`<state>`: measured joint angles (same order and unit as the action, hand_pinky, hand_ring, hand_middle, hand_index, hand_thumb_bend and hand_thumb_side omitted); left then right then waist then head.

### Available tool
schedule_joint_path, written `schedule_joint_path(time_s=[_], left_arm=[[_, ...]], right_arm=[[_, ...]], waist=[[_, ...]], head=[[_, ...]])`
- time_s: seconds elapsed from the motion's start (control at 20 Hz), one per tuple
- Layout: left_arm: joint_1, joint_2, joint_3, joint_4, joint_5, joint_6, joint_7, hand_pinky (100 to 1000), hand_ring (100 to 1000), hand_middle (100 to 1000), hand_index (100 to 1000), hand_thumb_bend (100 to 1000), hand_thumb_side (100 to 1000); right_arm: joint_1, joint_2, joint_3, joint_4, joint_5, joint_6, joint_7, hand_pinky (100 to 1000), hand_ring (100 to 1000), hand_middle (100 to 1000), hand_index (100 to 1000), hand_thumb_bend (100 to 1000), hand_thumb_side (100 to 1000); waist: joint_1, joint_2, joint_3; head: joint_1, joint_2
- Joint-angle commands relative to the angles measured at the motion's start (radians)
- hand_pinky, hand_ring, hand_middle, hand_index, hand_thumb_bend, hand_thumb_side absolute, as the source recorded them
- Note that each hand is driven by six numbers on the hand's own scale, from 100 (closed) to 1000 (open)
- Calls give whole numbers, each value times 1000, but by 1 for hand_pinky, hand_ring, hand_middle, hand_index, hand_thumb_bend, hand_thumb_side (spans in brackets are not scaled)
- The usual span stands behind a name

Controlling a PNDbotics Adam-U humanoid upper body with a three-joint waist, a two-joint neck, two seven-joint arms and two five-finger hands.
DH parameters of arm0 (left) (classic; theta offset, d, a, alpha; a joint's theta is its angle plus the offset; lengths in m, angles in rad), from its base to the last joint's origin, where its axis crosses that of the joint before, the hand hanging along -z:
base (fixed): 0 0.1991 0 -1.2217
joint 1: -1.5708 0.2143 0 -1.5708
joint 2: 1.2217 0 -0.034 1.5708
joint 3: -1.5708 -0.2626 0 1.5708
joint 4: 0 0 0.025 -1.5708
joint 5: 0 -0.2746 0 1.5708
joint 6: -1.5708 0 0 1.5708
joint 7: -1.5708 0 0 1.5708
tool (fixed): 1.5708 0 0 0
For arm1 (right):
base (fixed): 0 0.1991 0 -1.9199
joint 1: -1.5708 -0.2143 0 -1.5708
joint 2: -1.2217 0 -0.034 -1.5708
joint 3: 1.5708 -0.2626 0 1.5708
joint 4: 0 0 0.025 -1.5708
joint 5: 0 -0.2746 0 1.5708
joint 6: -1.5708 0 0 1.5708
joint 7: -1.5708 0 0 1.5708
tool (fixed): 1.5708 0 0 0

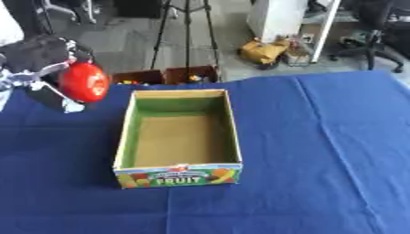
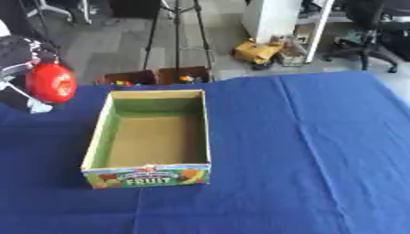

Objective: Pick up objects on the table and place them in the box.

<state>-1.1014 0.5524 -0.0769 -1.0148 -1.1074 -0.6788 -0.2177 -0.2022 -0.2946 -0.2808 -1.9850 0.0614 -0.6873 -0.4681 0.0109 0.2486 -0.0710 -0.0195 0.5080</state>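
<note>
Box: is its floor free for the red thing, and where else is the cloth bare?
The box floor is bare. The blue cloth lies open right of it and in front. The left hand, curled round the red object, crowds the far-left corner.

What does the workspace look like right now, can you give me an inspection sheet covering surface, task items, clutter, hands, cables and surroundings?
Surface: blue tablecloth covers the table, with creases.
Job's things: open cardboard fruit box sits left of centre, nothing seen inside; red round object is held above the cloth, left of the box.
Clutter: nothing seen on the cloth.
Hands: left hand is curled round the red round object at the upper left; right hand not in view.
Cables: nothing seen.
Surroundings: tripod, yellow bag, office chair and small crates on the floor beyond the table.
</note>
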Motion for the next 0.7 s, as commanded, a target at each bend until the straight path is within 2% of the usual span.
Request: schedule_joint_path(time_s=[0.05, 0.4, 0.7], left_arm=[[-28, 6, -2, -38, 47, 8, -35, 390, 537, 500, 542, 100, 291], [-40, -22, -9, -73, 104, 15, -70, 365, 526, 490, 531, 100, 292], [-59, -98, -35, -70, 148, 0, -117, 344, 518, 485, 528, 100, 294]], right_arm=[[-6, -18, -1, -15, -12, -5, -6, 702, 794, 584, 801, 100, 816], [-6, -18, -1, -15, -14, -5, -5, 702, 795, 584, 801, 100, 813], [-6, -16, 1, -15, -16, -6, -3, 702, 796, 583, 802, 100, 813]], waist=[[1, -22, -3], [3, -20, -6], [0, -18, -9]], head=[[11, -4], [7, 12], [8, 15]])
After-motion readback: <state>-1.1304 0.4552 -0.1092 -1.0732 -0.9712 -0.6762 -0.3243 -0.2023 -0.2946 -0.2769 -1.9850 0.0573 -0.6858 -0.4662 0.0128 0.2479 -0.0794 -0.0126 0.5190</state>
